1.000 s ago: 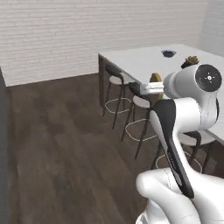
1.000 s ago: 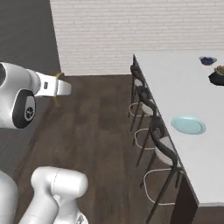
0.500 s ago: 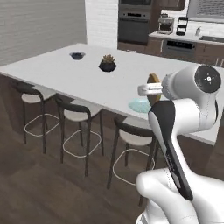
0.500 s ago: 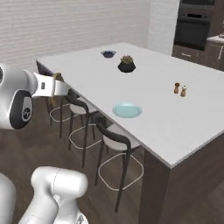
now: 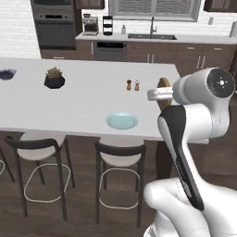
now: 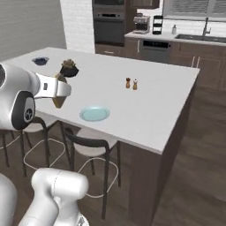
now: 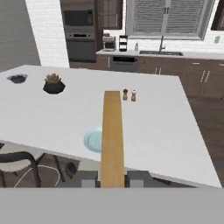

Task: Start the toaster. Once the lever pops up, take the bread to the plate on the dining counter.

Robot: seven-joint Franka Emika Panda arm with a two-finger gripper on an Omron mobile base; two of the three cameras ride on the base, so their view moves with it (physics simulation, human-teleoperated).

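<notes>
claw (image 7: pixel 112 178): I see it clenched on bread (image 7: pixel 112 135), edge-on | plate (image 7: pixel 93 140): on surface (image 7: pixel 175 127), right rim hidden behind bread | fingertips (image 7: pixel 139 178): mostly cut off.

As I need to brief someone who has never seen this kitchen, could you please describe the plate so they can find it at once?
Start at the large white dining counter with stools along its near side. The plate lies flat close to that near edge, above the stool nearest the robot. It is the only flat, round, pale blue-green thing there; the salt and pepper shakers, dark potted plant and small dark bowl sit farther back.
</notes>
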